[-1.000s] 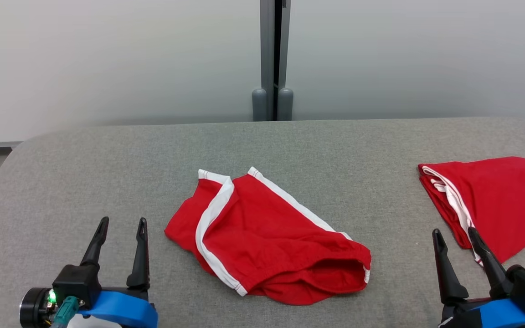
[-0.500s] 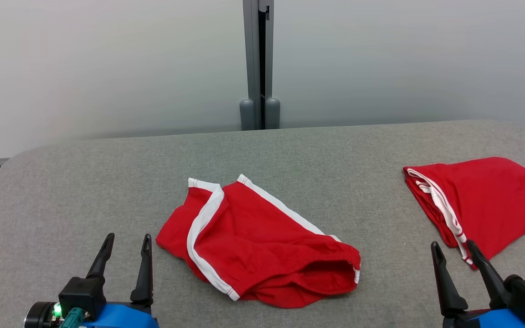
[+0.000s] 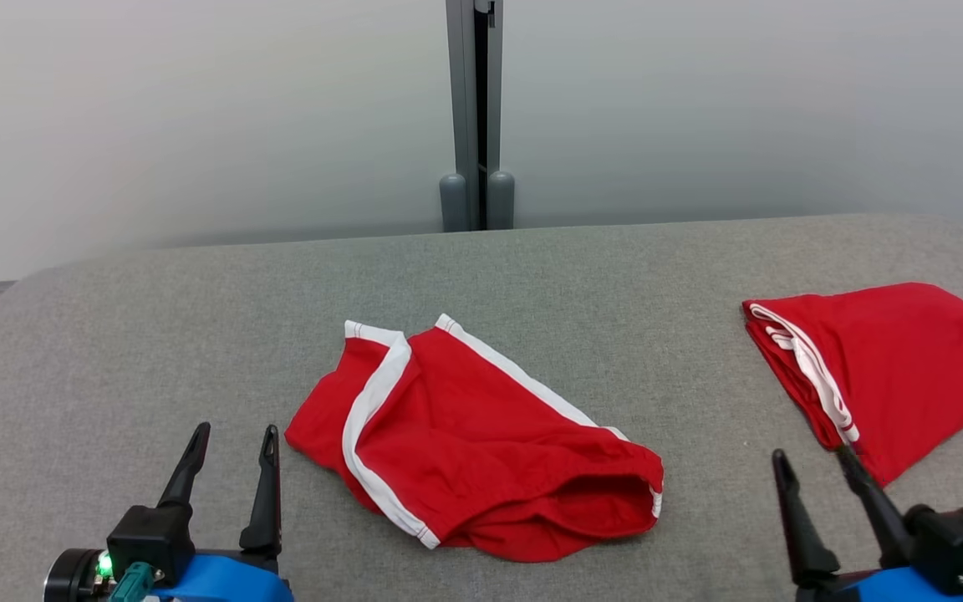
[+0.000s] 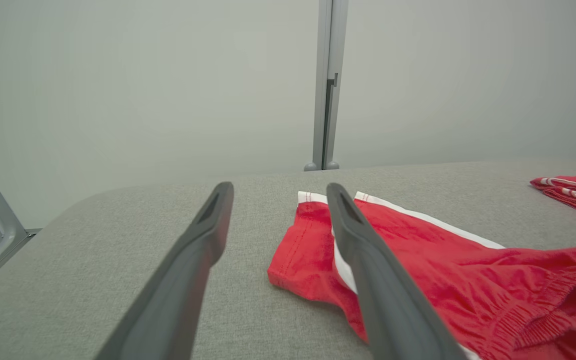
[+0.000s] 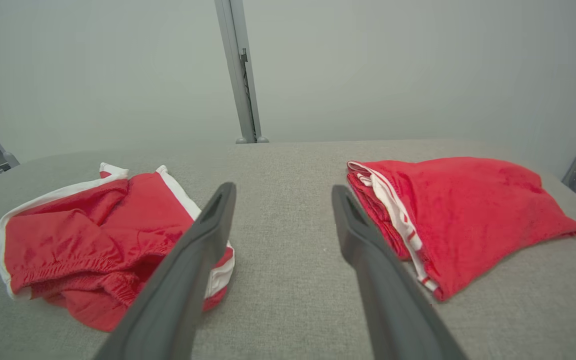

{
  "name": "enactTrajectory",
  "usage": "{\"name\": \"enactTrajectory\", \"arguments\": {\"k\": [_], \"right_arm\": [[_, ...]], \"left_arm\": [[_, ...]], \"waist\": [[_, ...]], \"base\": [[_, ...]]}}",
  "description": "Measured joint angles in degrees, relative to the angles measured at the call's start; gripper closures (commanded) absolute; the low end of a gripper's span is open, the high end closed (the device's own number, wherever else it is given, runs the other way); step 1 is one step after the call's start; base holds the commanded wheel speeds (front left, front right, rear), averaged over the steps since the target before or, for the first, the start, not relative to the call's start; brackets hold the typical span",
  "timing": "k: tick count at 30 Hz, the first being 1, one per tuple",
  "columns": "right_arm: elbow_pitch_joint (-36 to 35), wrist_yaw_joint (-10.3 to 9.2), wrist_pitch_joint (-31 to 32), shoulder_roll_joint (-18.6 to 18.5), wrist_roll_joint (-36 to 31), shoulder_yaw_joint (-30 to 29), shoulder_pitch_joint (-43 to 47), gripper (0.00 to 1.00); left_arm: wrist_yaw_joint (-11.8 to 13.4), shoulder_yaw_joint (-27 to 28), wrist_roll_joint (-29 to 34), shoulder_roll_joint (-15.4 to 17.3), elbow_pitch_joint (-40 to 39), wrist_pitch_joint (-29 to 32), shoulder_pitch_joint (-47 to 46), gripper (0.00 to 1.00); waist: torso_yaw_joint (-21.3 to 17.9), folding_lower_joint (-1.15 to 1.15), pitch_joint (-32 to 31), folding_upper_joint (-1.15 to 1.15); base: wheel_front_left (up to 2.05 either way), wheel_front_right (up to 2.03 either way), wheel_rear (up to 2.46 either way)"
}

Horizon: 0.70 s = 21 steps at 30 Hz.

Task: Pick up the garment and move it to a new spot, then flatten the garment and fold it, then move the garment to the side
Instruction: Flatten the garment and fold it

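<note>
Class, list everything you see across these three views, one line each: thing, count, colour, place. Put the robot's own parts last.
shorts: one, red with white trim, rumpled at the middle of the table
folded garment: one, red with white trim, on the table's right part
table: one, grey fabric top, under both garments
post: one, grey, upright behind the table's far edge
wall panels: two, pale grey, either side of the post
left claw: one, dark fingers, open and empty, lower left beside the shorts
right claw: one, dark fingers, open and empty, lower right by the folded garment's near edge
</note>
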Motion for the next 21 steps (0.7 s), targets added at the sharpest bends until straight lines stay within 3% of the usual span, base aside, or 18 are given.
{"name": "enactTrajectory", "arguments": {"k": [7,15,21], "right_arm": [[3.28,0.01,2.47,0.01,-0.99,11.45,-2.91,0.00],[12.66,0.01,2.36,-1.44,0.05,26.97,-11.91,0.00],[20.29,0.01,1.07,-3.34,-1.57,33.68,-20.30,0.00]], "left_arm": [[0.47,-0.24,1.09,0.13,-1.62,-0.19,-2.99,0.00],[-0.01,-1.22,2.13,-0.89,-2.26,-0.91,-7.13,0.00],[-0.29,-1.19,2.67,-1.51,-1.98,-1.33,-9.09,0.00]], "waist": [[0.54,0.00,3.48,0.01],[3.22,0.01,8.61,0.02],[5.23,0.02,11.81,0.02]], "base": [[0.00,0.00,0.00],[0.00,0.00,0.00],[0.00,0.00,0.00]]}}
